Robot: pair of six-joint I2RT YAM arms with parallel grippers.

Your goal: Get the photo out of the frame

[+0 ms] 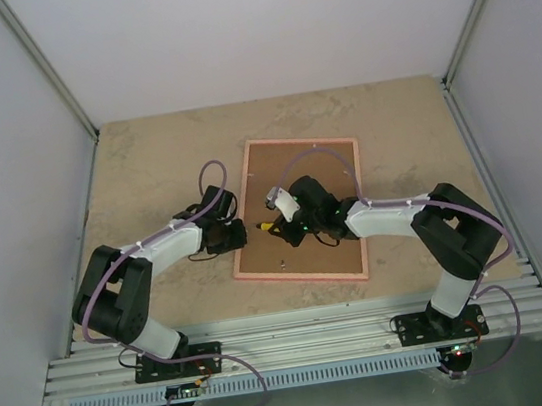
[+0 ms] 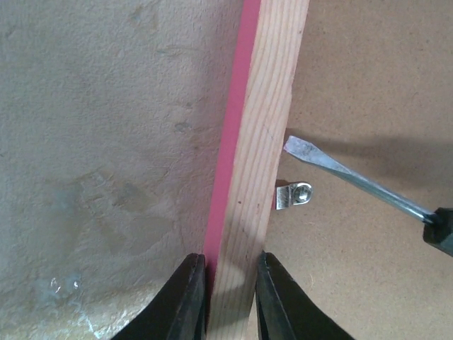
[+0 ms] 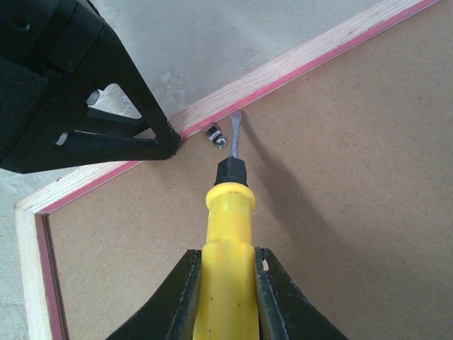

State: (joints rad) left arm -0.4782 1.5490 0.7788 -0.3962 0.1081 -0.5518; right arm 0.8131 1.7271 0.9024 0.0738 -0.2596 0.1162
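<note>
The frame lies face down on the table, brown fibreboard back up, with a pink-edged wooden rail around it. The photo is hidden under the backing. My left gripper is shut on the frame's left rail, one finger on each side; from above it sits at that rail. My right gripper is shut on a yellow-handled screwdriver. Its flat blade points at a small metal clip screwed to the backing by the left rail, tip just beside the clip.
The tan table is walled in by grey panels at the left, right and back. A metal rail carrying both arm bases runs along the near edge. My left gripper's black fingers fill the upper left of the right wrist view.
</note>
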